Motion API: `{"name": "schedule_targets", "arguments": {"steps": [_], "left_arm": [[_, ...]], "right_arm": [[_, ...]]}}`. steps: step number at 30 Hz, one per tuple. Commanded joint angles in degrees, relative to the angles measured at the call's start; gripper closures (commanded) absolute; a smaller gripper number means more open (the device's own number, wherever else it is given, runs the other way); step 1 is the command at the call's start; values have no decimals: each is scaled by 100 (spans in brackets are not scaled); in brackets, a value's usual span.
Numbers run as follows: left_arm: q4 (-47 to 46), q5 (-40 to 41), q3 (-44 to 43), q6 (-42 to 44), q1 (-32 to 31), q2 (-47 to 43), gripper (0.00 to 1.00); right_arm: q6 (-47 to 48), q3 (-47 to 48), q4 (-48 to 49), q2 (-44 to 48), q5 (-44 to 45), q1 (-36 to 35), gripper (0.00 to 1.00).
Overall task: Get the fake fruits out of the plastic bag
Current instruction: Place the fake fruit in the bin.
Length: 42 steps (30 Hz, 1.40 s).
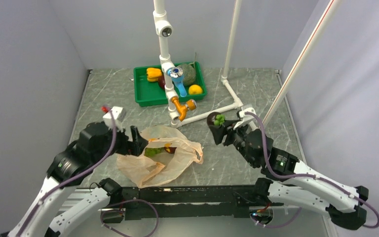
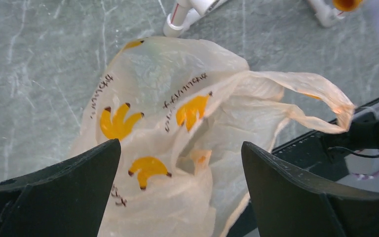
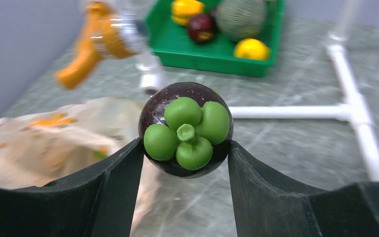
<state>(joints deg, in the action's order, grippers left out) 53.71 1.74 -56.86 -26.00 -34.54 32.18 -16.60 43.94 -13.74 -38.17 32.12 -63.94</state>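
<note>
Right gripper (image 3: 185, 143): clamped on 1 maroon fruit (image 3: 197, 94) with a green cap, held above the table (image 1: 256, 94). Left gripper (image 2: 180, 144): jaws wide apart over the plastic bag (image 2: 148, 74), which lies crumpled near the table's near edge.

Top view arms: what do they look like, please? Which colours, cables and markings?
Both the left arm and the right arm have white links with black joints and wrists. A thin purple cable loops along each. The right arm bears a small green light. The left hand and the right hand each have two broad matte black fingers.
</note>
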Motion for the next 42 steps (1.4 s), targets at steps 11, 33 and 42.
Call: {"name": "schedule_targets", "arguments": {"steps": [11,33,42], "left_arm": [[-1003,-370,174,2000,-6,2312,1],[-1818,-281,1160,1993,501,1441,64],[-1747,-367,1107,2061,502,1547,85]], "right_arm": [[-793,988,1421,-3297,-3622,3635,100],[-535,4773,1959,-7890,-4622,3992,94],[-457,4959,1195,-7835,-4355,3996,16]]}}
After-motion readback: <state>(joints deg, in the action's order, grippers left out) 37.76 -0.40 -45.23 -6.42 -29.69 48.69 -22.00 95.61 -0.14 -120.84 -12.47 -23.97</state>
